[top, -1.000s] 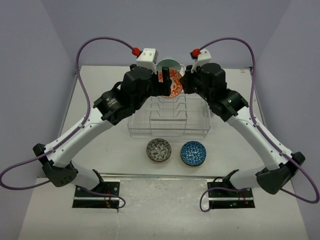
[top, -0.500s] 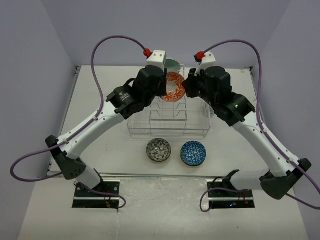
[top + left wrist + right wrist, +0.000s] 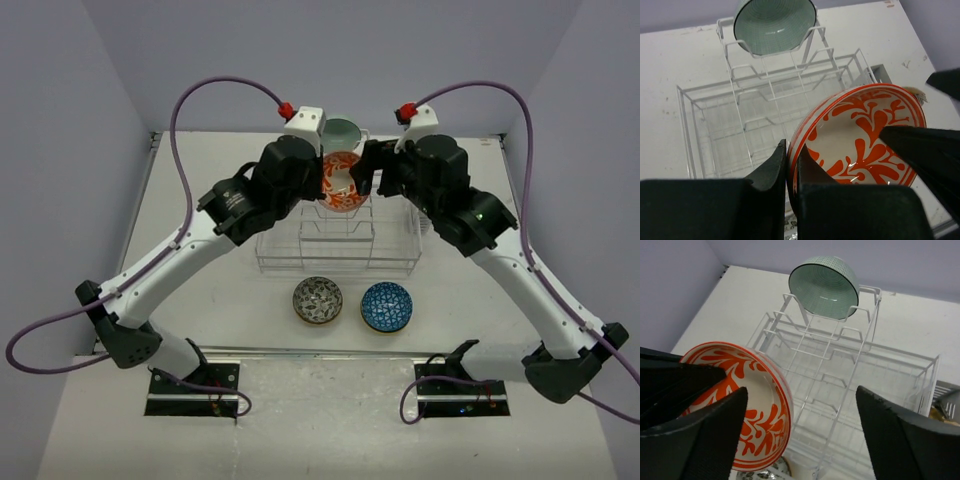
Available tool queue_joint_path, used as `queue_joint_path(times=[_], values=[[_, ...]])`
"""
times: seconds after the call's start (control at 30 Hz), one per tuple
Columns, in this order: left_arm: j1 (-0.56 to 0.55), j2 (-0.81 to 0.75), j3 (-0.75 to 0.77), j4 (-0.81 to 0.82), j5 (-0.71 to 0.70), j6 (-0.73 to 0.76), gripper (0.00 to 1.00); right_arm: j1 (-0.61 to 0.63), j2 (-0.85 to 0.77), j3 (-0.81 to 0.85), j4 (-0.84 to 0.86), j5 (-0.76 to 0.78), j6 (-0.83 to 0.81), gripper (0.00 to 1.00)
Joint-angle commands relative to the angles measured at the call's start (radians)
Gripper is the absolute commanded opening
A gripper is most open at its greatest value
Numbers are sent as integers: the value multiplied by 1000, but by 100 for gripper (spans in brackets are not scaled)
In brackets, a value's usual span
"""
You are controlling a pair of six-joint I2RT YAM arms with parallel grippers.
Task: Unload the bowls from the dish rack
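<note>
An orange-red bowl with a white motif [image 3: 343, 183] [image 3: 860, 135] [image 3: 760, 410] hangs tilted above the back of the white wire dish rack [image 3: 338, 268] [image 3: 705, 125] [image 3: 880, 370]. My left gripper [image 3: 325, 186] [image 3: 792, 160] is shut on its rim. My right gripper [image 3: 368, 178] [image 3: 802, 410] stands open beside the bowl, its fingers apart around the rim's other side without pinching it. A pale green bowl [image 3: 340, 130] [image 3: 775, 25] [image 3: 824, 286] stands on edge in the rack's tall back slots.
A grey-speckled bowl [image 3: 317, 299] and a blue mosaic bowl [image 3: 387, 306] sit side by side on the table in front of the rack. The rack's lower slots hold nothing. Purple cables arch over both arms. The table's back edge lies just behind the rack.
My right gripper has opened and let go of the orange-red bowl. My left gripper has shut on the bowl's rim, and the bowl now tilts slightly lower.
</note>
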Motion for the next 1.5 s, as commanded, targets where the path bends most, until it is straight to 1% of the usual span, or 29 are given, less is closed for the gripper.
queue_joint_path(times=[0.0,0.03,0.07,0.17,0.23,0.27,0.3,0.33,0.37,0.47,0.53,0.63,0.73,0.8,0.97,1.07,1.17,1.33,1.43,1.47], values=[[4,-140,-66,33,97,13,0,5,-107,2,16,-24,27,91],[4,-165,-92,33,157,15,0,7,-129,-13,2,-21,27,99],[-2,-218,-145,30,183,16,0,7,-152,-27,-6,-21,22,99],[-11,-318,-230,-4,280,3,0,5,-253,-89,-42,10,24,99],[-14,-386,-325,-31,358,-14,0,5,-325,-131,-81,31,27,99],[-14,-407,-401,-37,377,-23,0,5,-347,-145,-93,45,30,99],[-16,-458,-446,-38,407,-37,0,4,-390,-171,-114,59,30,99],[-17,-482,-489,-38,414,-63,0,5,-407,-181,-128,70,34,99],[-19,-502,-570,-34,411,-79,0,5,-422,-197,-147,74,34,99],[-19,-565,-704,-15,392,-135,0,5,-476,-221,-164,93,43,99],[-20,-596,-756,24,397,-184,0,5,-497,-233,-165,94,45,99],[-22,-631,-859,82,360,-253,0,4,-504,-244,-164,96,45,99],[-20,-622,-933,143,308,-307,0,5,-502,-264,-165,82,47,99],[-20,-579,-962,177,293,-327,0,5,-500,-273,-167,81,50,99],[-20,-458,-993,232,293,-335,0,5,-491,-294,-165,73,48,99],[-22,-415,-1005,284,294,-341,0,5,-488,-308,-158,64,47,99],[-23,-392,-1014,314,273,-343,5,4,-487,-325,-141,50,53,99],[-23,-366,-1031,360,248,-346,7,5,-462,-345,-121,16,57,99],[-23,-346,-1029,375,251,-346,13,4,-458,-348,-118,12,57,99],[-25,-336,-1028,378,253,-346,17,5,-459,-348,-118,12,57,99]])
